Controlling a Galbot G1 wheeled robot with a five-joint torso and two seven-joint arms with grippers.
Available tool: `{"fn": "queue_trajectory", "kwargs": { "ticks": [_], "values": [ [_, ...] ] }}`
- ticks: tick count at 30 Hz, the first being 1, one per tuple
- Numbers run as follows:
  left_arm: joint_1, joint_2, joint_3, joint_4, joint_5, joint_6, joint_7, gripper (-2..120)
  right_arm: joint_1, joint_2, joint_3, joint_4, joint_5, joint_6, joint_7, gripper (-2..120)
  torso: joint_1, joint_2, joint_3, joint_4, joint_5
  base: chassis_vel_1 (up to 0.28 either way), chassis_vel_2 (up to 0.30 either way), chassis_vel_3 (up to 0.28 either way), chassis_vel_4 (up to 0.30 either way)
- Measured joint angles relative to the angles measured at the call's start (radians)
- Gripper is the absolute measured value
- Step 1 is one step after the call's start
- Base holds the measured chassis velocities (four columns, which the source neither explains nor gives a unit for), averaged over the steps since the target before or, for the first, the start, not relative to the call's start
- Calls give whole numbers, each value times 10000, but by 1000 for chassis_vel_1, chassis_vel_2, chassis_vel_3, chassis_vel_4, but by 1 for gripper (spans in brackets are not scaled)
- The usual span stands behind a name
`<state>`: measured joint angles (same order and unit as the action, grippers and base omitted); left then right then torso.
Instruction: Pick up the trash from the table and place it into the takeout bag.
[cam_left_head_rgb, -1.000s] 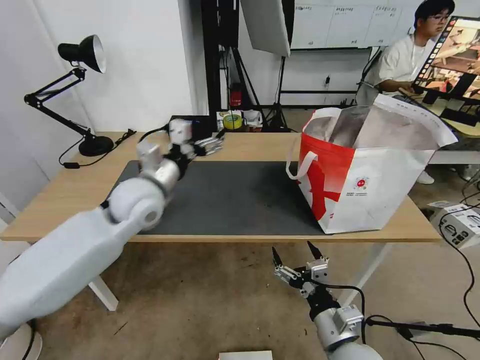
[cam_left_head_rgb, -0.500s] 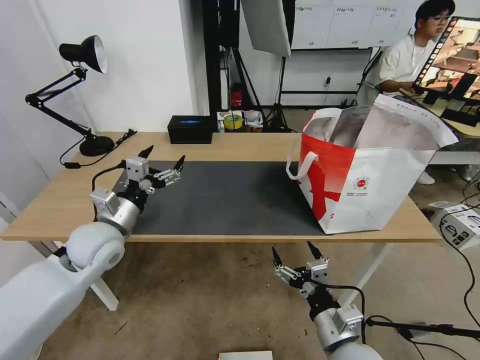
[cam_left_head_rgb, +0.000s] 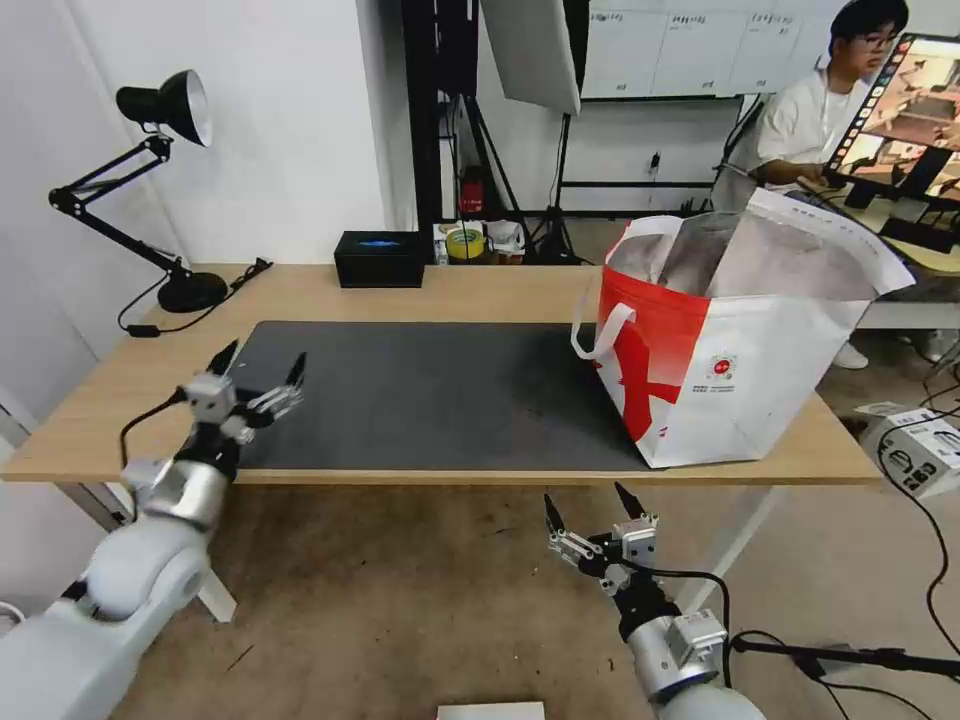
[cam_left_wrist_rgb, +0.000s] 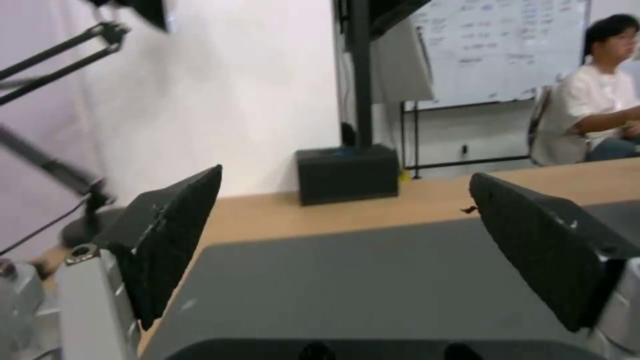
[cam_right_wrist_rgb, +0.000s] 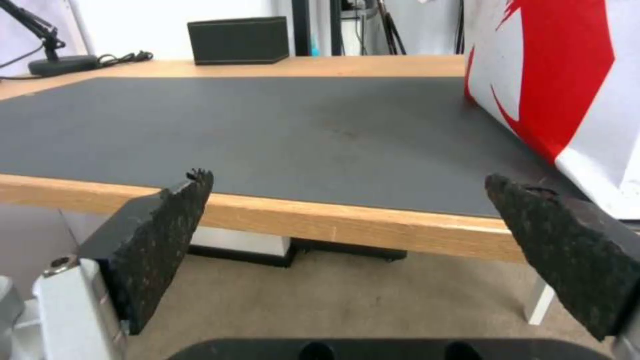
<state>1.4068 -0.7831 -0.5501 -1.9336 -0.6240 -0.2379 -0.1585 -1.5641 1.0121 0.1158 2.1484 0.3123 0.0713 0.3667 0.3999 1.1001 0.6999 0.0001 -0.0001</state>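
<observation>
Long light-wood table (cam_left_head_rgb: 500, 290) on white legs carries a large dark grey rectangular mat (cam_left_head_rgb: 440, 395) across its middle. The large white-and-red fabric takeout bag (cam_left_head_rgb: 730, 350) stands upright at the table's right end, its near left corner on the mat. Mouth open, silver foil lining exposed; white loop handle hangs left; small round logo faces near.

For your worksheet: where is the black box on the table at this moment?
In the head view the black box sits at the far edge of the table, left of centre, beyond the grey mat and right of the desk lamp.
</observation>
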Motion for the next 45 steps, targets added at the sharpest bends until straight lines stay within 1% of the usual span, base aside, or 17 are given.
{"fn": "queue_trajectory", "kwargs": {
  "ticks": [2,3,5,6,8,9,11,15,18,22,30,36,45],
  "values": [
    [212,-84,-162,-32,1,-28,7,100,0,0,0,0,0,0,-1,100,0,0,0,0,0,0,0,0,0],
    [633,-288,-454,-101,21,-68,25,100,0,0,0,0,0,0,0,100,0,0,0,-2,1,0,0,0,0],
    [1165,-575,-768,-147,145,-180,89,100,0,0,0,0,0,0,0,100,0,0,0,-1,1,0,0,0,0],
    [1165,-575,-768,-147,145,-180,89,100,0,0,0,0,0,0,0,100,0,0,0,-1,1,0,0,0,0],
    [1726,-905,-1068,-168,363,-372,233,100,0,-1,0,0,0,0,0,100,0,0,0,-1,0,0,0,0,0],
    [1726,-905,-1068,-168,363,-372,233,100,0,-1,0,0,0,0,0,100,0,0,0,-1,0,0,0,0,0],
    [2269,-1200,-1352,-192,481,-544,472,100,0,0,0,0,0,0,0,100,-1,0,-1,-1,1,0,0,0,0],
    [2729,-1424,-1531,-250,525,-601,605,100,0,0,0,0,0,0,0,100,0,0,0,0,1,0,0,0,0],
    [3256,-1747,-1694,-285,652,-618,677,100,0,0,0,0,0,0,0,100,0,0,0,0,1,0,0,0,0],
    [3513,-1867,-1740,-248,678,-630,699,100,0,0,0,0,0,0,0,100,0,0,0,-1,1,0,0,0,0],
    [3639,-1909,-1690,-46,662,-612,715,100,0,0,0,0,0,0,0,100,0,0,0,-1,0,0,0,0,0],
    [3584,-1987,-1565,110,639,-632,719,100,0,-1,0,0,0,0,0,100,1,-1,0,-2,1,0,0,0,0],
    [3563,-1993,-1536,80,630,-620,719,100,0,-1,0,0,0,0,0,100,1,-2,1,-1,0,0,0,0,0]
  ]
}}
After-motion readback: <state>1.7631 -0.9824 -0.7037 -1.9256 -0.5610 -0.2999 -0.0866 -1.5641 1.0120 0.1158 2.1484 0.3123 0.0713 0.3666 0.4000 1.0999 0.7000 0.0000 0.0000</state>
